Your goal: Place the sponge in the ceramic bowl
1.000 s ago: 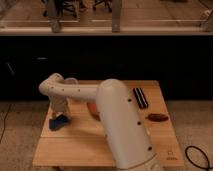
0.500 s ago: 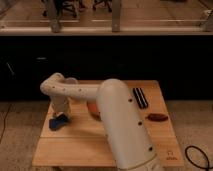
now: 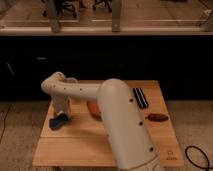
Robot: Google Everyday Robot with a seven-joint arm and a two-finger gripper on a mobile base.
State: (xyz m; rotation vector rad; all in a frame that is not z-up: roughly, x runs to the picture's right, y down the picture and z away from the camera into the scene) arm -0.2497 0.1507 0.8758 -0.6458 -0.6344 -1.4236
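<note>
The dark-blue sponge (image 3: 58, 121) lies on the left part of the wooden table (image 3: 80, 145). My gripper (image 3: 61, 113) hangs straight down over it at the end of the white arm. It holds the sponge. The orange ceramic bowl (image 3: 93, 109) sits near the table's middle, to the right of the sponge. My thick white arm segment hides most of it.
A dark-red flat object (image 3: 158, 117) lies near the right edge of the table. A black striped object (image 3: 140, 97) lies at the back right. Behind the table runs a dark counter front. A black cable (image 3: 197, 155) lies on the floor at the right.
</note>
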